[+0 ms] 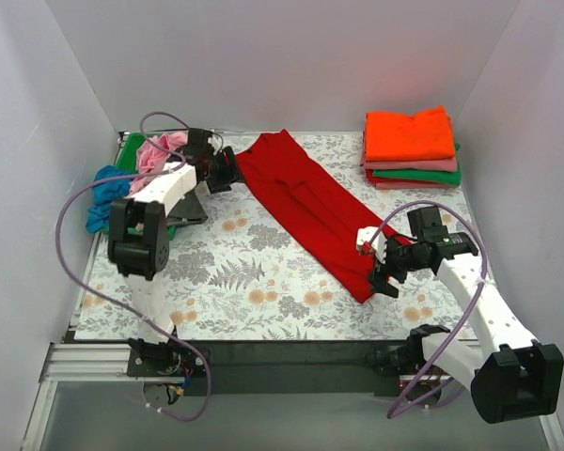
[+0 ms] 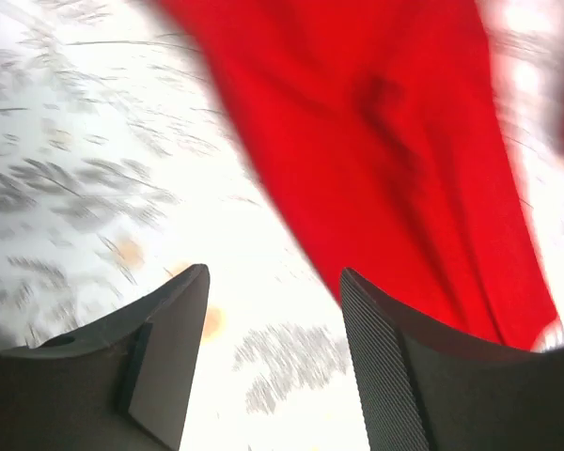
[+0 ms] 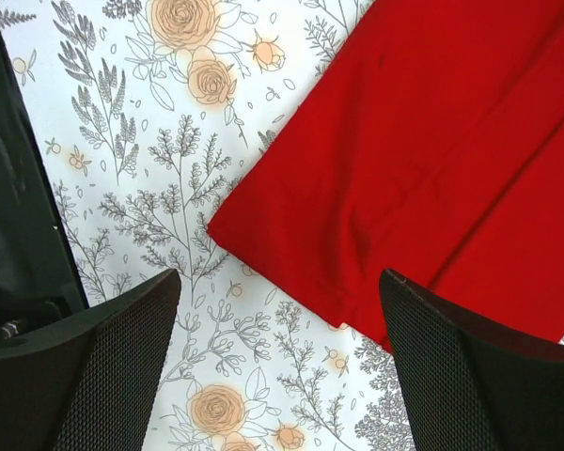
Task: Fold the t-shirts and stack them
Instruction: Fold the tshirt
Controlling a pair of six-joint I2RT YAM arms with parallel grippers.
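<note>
A large bright red t-shirt [image 1: 310, 207] lies folded into a long strip, diagonal across the floral tablecloth [image 1: 244, 272]. My left gripper [image 1: 227, 171] is open and empty at the strip's far left end; the red cloth [image 2: 404, 141] shows just beyond its fingers. My right gripper [image 1: 381, 268] is open and empty above the strip's near right end, whose corner [image 3: 395, 188] lies between its fingers. A folded stack with an orange shirt [image 1: 409, 134] on top, pink and green below, sits at the back right. Unfolded pink [image 1: 158, 150] and blue [image 1: 105, 195] shirts lie at the back left.
A green bin [image 1: 132, 150] at the back left holds the unfolded shirts. White walls enclose the table on three sides. A purple cable [image 1: 70, 211] loops beside the left arm.
</note>
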